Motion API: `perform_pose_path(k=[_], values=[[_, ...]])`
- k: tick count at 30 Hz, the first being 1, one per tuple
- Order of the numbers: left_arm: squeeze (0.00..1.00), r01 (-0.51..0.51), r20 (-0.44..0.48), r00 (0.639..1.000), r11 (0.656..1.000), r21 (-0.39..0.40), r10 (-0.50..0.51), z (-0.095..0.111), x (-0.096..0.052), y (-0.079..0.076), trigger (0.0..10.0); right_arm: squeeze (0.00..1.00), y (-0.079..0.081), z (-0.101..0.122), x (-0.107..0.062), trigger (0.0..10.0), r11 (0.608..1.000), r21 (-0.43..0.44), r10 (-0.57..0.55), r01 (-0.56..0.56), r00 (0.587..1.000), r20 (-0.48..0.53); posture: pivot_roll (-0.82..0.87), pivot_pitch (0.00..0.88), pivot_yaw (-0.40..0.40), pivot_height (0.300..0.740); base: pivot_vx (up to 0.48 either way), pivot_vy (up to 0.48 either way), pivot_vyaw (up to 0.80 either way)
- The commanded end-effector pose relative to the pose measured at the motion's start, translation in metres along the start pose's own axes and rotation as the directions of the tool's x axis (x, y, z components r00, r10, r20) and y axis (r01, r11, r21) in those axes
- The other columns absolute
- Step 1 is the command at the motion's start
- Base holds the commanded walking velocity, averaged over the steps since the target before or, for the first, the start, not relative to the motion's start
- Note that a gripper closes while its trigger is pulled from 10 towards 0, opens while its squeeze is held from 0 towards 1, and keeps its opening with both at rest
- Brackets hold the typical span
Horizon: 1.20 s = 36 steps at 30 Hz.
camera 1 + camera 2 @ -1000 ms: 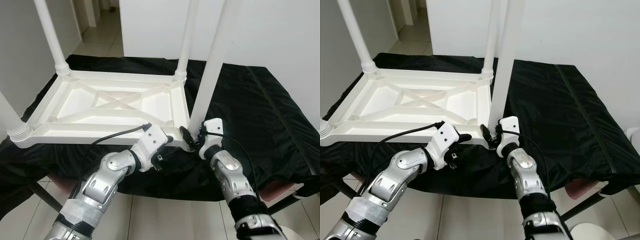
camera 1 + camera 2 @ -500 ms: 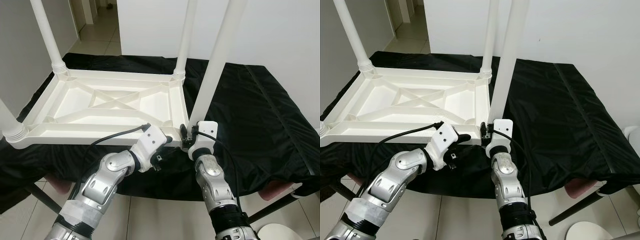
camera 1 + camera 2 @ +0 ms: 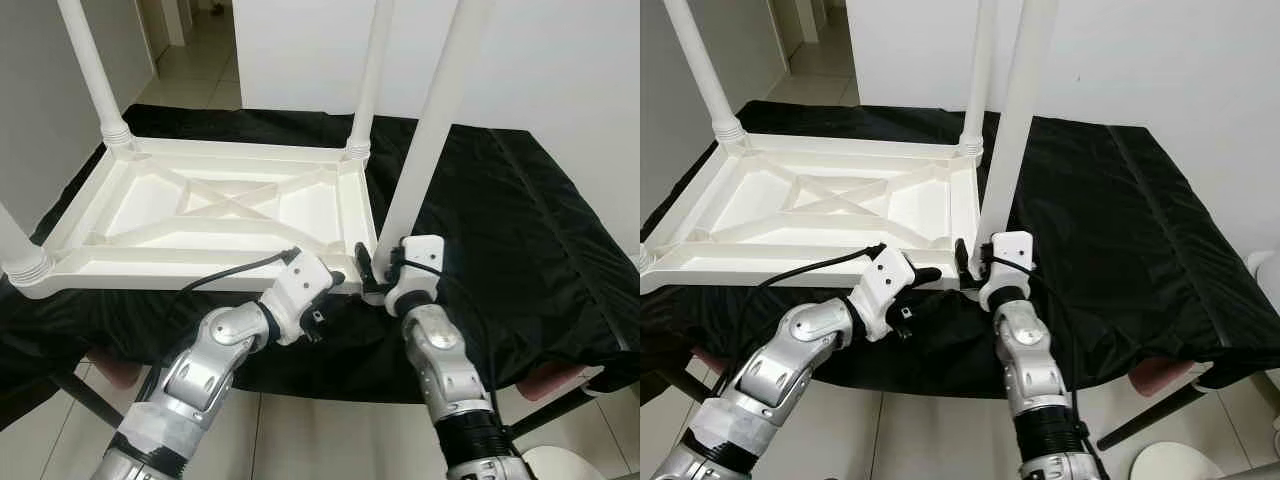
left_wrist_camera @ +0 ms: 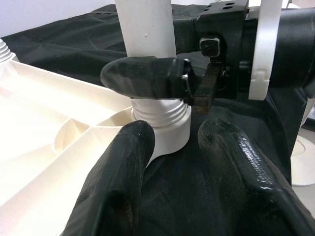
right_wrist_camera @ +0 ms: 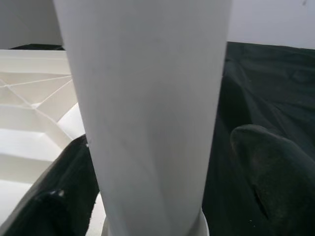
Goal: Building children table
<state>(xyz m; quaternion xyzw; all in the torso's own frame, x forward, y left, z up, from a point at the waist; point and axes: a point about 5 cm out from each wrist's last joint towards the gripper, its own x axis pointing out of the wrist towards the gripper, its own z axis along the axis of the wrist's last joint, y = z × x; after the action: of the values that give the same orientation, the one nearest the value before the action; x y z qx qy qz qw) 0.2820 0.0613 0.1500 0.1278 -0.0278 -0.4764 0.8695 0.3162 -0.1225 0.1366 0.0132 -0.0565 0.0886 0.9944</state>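
The children's table [image 3: 220,215] lies upside down on the black-draped tabletop [image 3: 510,220], white ribbed underside up, with legs standing in the corner sockets. Compared with half a second ago, the right arm has swung slightly outward while its right pincer [image 3: 378,272] stays at the near leg [image 3: 425,130], fingers [image 5: 268,162] set either side of it at the threaded base. That suggests it is turning the leg home. The left pincer [image 3: 335,285] braces the corner, its fingers [image 4: 123,162] apart beside the socket.
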Motion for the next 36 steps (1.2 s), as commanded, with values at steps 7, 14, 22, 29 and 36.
perform_pose_path(k=[7, 14, 22, 29, 36], values=[[0.00, -0.006, -0.052, 0.999, 1.000, -0.002, 0.006, -0.008, -0.001, 0.003, 10.0, 0.00, -0.012, -0.002, -0.005, 10.0, 0.990, -0.036, 0.137, -0.137, 0.991, -0.009, 0.00, 0.025, -0.024, 0.740, 0.000, 0.000, 0.00], [0.00, 0.024, -0.054, 0.998, 1.000, 0.008, -0.023, -0.009, 0.000, 0.002, 10.0, 0.00, -0.024, -0.006, 0.000, 10.0, 0.964, -0.079, 0.252, -0.254, 0.967, -0.028, 0.00, 0.020, -0.009, 0.740, 0.000, 0.000, 0.00], [0.00, 0.090, -0.065, 0.994, 0.996, 0.012, -0.089, -0.011, -0.002, -0.001, 10.0, 0.00, -0.038, -0.013, 0.006, 10.0, 0.914, -0.089, 0.388, -0.397, 0.916, -0.099, 0.01, 0.013, -0.016, 0.740, 0.000, 0.000, 0.00], [0.00, 0.149, -0.106, 0.983, 0.989, -0.018, -0.150, -0.018, -0.012, -0.006, 10.0, 0.00, -0.042, -0.011, 0.005, 10.0, 0.888, -0.088, 0.443, -0.451, 0.891, -0.096, 0.01, 0.009, -0.015, 0.740, 0.000, 0.000, 0.00], [0.00, 0.159, -0.131, 0.979, 0.987, -0.008, -0.159, -0.021, -0.016, 0.000, 10.0, 0.00, -0.041, -0.011, 0.009, 10.0, 0.838, -0.120, 0.523, -0.533, 0.846, -0.103, 0.01, 0.000, -0.013, 0.740, 0.000, 0.000, 0.00]])
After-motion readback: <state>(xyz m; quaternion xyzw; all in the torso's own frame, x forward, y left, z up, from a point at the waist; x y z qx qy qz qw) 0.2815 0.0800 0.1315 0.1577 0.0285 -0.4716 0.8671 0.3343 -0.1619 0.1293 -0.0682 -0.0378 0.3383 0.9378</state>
